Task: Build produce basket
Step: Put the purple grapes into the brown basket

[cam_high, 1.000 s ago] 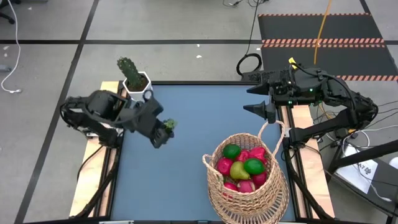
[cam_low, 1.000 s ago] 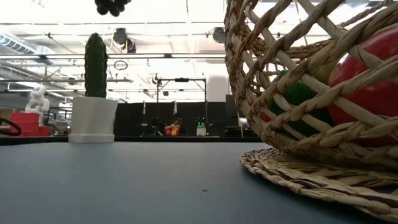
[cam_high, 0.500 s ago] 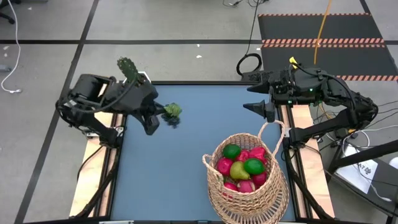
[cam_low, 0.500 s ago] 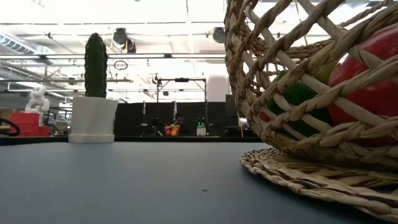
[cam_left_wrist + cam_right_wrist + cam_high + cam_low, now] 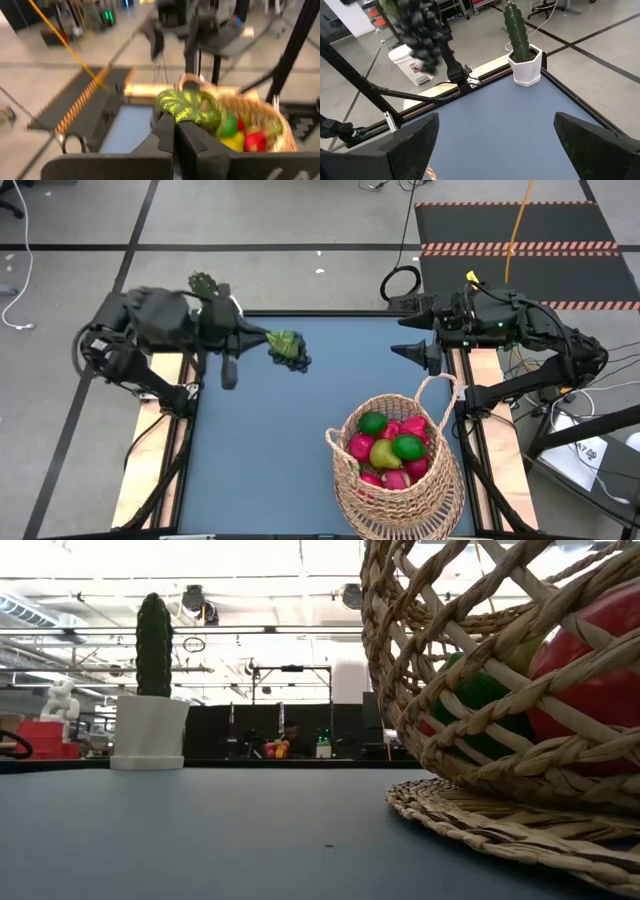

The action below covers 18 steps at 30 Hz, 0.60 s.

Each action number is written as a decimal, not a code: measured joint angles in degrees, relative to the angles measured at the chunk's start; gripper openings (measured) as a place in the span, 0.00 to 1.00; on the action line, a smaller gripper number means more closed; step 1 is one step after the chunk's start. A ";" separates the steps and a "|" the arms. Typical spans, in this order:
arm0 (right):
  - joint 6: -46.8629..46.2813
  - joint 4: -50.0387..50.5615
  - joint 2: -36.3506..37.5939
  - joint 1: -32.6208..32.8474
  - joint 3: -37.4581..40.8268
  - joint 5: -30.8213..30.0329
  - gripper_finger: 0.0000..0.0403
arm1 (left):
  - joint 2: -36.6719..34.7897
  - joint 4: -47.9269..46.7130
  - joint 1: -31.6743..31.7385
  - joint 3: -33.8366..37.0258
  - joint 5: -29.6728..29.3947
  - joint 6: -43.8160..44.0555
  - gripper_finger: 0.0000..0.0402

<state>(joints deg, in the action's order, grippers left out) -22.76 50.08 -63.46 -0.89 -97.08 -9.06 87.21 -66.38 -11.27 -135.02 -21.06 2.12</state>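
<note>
A: Basket [image 5: 398,470] first, from the high view; where does it sit?

B: On the blue table [image 5: 300,450], at the near right side, tan and woven, its loop handle arching on the side toward the right arm; produce [image 5: 390,445] fills it: green limes, red and pink pieces, one yellow-green pear.

A: And the left gripper [image 5: 262,340]?

B: Raised over the far left part of the table, fingers pressed together on a grape bunch [image 5: 288,347]; green leaves lie at the pinch and dark berries hang beyond them; the bunch is well apart from the basket.

A: The right gripper [image 5: 418,337]?

B: Waiting at the far right edge of the table, fingers spread wide, nothing between them; the basket handle is near it, not touching.

A: Low view?

B: The basket wall [image 5: 500,680] fills the right side, a red fruit and a green one showing through the weave; a cactus [image 5: 153,645] in a white pot [image 5: 149,732] stands on the far left of the table; neither gripper shows here.

A: Left wrist view?

B: The two dark fingers [image 5: 162,135] meet on the leafy green top of the bunch [image 5: 190,107]; the basket lies beyond, with green, yellow and red fruit inside.

A: Right wrist view?

B: Its fingers [image 5: 407,145] stand far apart over bare table; the cactus stands at the far corner; the dark grapes [image 5: 420,30] hang in the air, blurred.
</note>
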 joint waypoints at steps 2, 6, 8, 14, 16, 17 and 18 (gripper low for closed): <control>-0.10 -0.04 0.00 0.00 0.00 0.00 0.97 | -0.29 3.99 0.04 -0.06 -0.08 -2.60 0.00; -0.35 -0.09 0.02 0.00 0.00 0.02 0.97 | -1.42 9.91 -0.05 0.01 0.01 -6.79 0.00; -0.35 -0.09 0.01 0.00 0.00 0.03 0.97 | -2.18 12.14 0.00 0.02 -0.03 -8.60 0.00; -0.57 -0.15 0.02 0.00 0.00 0.11 0.97 | -3.29 18.65 -0.11 0.00 0.26 -12.49 0.00; -0.57 -0.22 0.00 0.00 0.00 0.20 0.97 | -3.83 19.68 -0.11 0.02 0.73 -13.43 0.00; -0.57 -0.31 0.00 0.00 0.00 0.22 0.97 | -3.95 20.51 -0.10 0.02 1.07 -13.64 0.00; -0.57 -0.41 0.00 0.00 0.00 0.24 0.97 | -4.07 21.81 -0.09 0.02 1.32 -13.65 0.00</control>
<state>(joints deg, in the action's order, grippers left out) -23.33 49.67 -63.46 -0.89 -97.08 -8.82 83.14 -44.57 -11.35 -135.00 -19.74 -11.53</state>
